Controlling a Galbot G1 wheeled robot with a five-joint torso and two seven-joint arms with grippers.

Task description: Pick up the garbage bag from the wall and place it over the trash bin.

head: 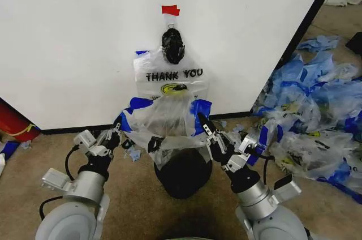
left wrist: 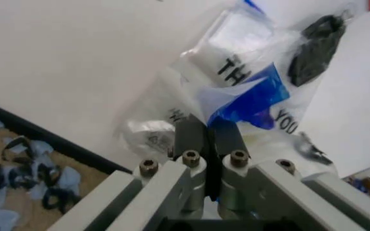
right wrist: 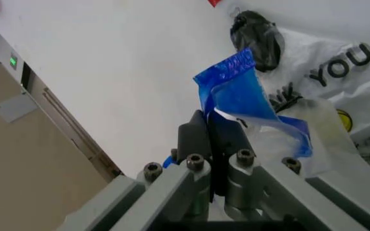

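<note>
White wall (head: 68, 36), "THANK YOU" garbage bag (head: 169, 78), both claws pinching it

Bag held between two claws over the bin, before the wall

The wall (head: 85, 42) stands behind everything, with a tape piece (head: 170, 9) high on it and a dark bundle (head: 173, 46) hanging just below. The garbage bag (head: 169, 118) spreads in front of the wall, above the trash bin (head: 184, 175) on the floor (head: 141, 206). The left claw (head: 116, 132) grips the bag's left handle, the right claw (head: 205, 129) its right handle. A heap of bags (head: 317, 121) lies on the floor to the right.
</note>
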